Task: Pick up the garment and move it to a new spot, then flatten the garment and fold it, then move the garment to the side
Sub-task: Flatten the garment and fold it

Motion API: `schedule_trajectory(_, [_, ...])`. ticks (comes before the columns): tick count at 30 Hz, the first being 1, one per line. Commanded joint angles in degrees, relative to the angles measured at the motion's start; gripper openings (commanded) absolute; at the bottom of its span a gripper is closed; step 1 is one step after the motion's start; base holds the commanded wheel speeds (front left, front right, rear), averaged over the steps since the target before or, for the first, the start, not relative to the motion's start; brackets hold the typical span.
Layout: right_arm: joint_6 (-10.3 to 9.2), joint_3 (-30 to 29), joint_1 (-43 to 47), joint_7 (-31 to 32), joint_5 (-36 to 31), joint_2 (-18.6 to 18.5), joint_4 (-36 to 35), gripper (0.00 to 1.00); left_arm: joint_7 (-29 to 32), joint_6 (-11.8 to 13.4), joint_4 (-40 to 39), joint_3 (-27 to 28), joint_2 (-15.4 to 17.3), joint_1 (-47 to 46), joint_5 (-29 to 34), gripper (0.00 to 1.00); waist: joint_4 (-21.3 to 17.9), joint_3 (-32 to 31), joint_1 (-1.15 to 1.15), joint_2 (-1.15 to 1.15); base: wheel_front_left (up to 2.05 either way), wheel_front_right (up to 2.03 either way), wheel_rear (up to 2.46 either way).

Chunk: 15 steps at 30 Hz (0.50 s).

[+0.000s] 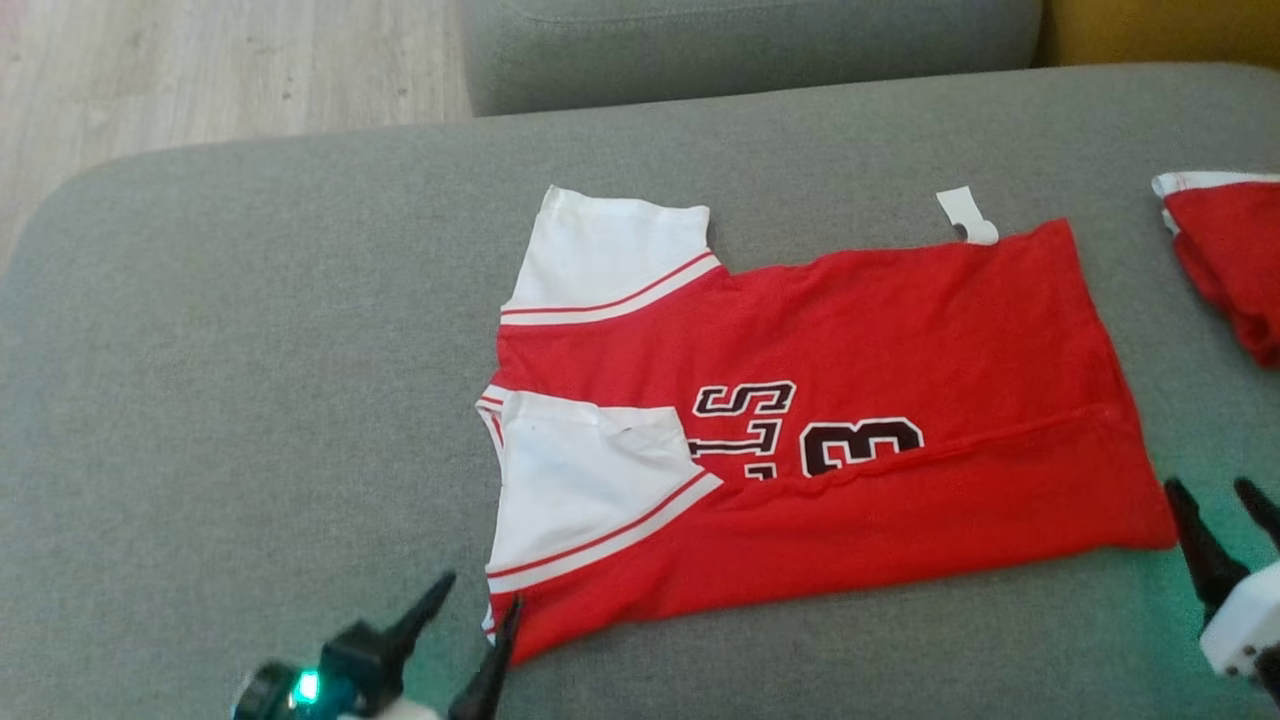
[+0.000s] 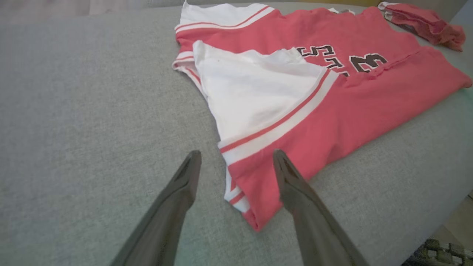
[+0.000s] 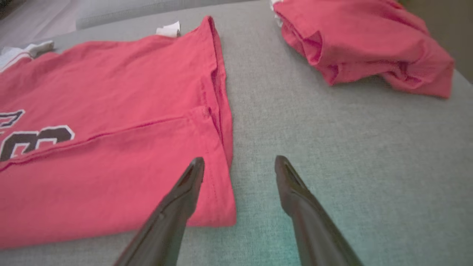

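The garment [image 1: 880,330] is a red jersey with white sleeves and black lettering, lying flat on the grey sofa cushion [image 1: 250,380] with its near long edge folded up over the front. My left gripper [image 1: 478,592] hovers open at the jersey's near left corner [image 2: 255,192], holding nothing. My right gripper [image 1: 1215,490] stands open just off the near right corner [image 3: 218,207], one finger over the hem and one over bare cushion. In both wrist views the jaws are spread apart with nothing between them.
A second red garment [image 1: 1225,255] lies bunched at the cushion's right edge, also [image 3: 362,48]. A white tag [image 1: 965,215] sticks out past the jersey's far edge. Another grey cushion [image 1: 750,45] sits behind; wooden floor [image 1: 200,70] at far left.
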Motion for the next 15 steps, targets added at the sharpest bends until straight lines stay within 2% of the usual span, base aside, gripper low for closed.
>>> schedule_trajectory(1, [0.37, -0.79, 0.07, -0.51, -0.96, -1.47, -2.69, 1.00, 0.07, 0.39, -1.88, 2.48, 1.42, -4.31, 0.88, 1.00, -0.41, 0.64, 0.00, 0.00, 0.00, 0.00, 0.00])
schedule_trajectory(4, [0.37, -3.26, 0.01, -1.23, -2.90, -0.15, -6.36, 1.00, 1.32, -0.58, -3.06, 3.01, 2.26, -9.63, 2.20, 1.00, -1.17, 2.33, 0.00, 0.00, 0.00, 0.00, 0.00])
schedule_trajectory(7, [0.37, -4.76, -0.07, -0.75, -4.67, 1.48, -10.05, 1.00, 3.87, -2.84, -3.61, 3.39, 3.15, -17.57, 3.64, 1.00, -2.13, 4.18, 0.00, 0.00, 0.00, 0.00, 0.00])
schedule_trajectory(9, [0.37, -5.28, -0.32, -0.07, -5.52, 2.31, -12.13, 1.00, 6.44, -4.99, -3.27, 3.76, 3.41, -23.06, 3.40, 1.00, -3.00, 5.54, 0.00, 0.00, 0.00, 0.00, 0.00])
schedule_trajectory(10, [0.37, -5.77, -0.77, 0.39, -6.19, 2.91, -13.90, 1.00, 9.74, -7.42, -2.11, 3.97, 3.74, -28.52, 2.81, 1.00, -3.91, 6.96, 0.00, 0.00, 0.00, 0.00, 0.00])
schedule_trajectory(12, [0.37, -6.16, -1.22, 0.80, -6.79, 3.47, -15.46, 1.00, 13.76, -10.11, -0.47, 4.16, 3.83, -33.92, 1.30, 1.00, -4.80, 8.52, 0.00, 0.00, 0.00, 0.00, 0.00])
schedule_trajectory(15, [0.37, -6.24, -2.05, 1.64, -7.46, 4.10, -17.34, 1.00, 21.52, -12.92, 3.35, 4.21, 3.90, -41.53, -3.02, 1.00, -6.40, 10.62, 0.00, 0.00, 0.00, 0.00, 0.00])
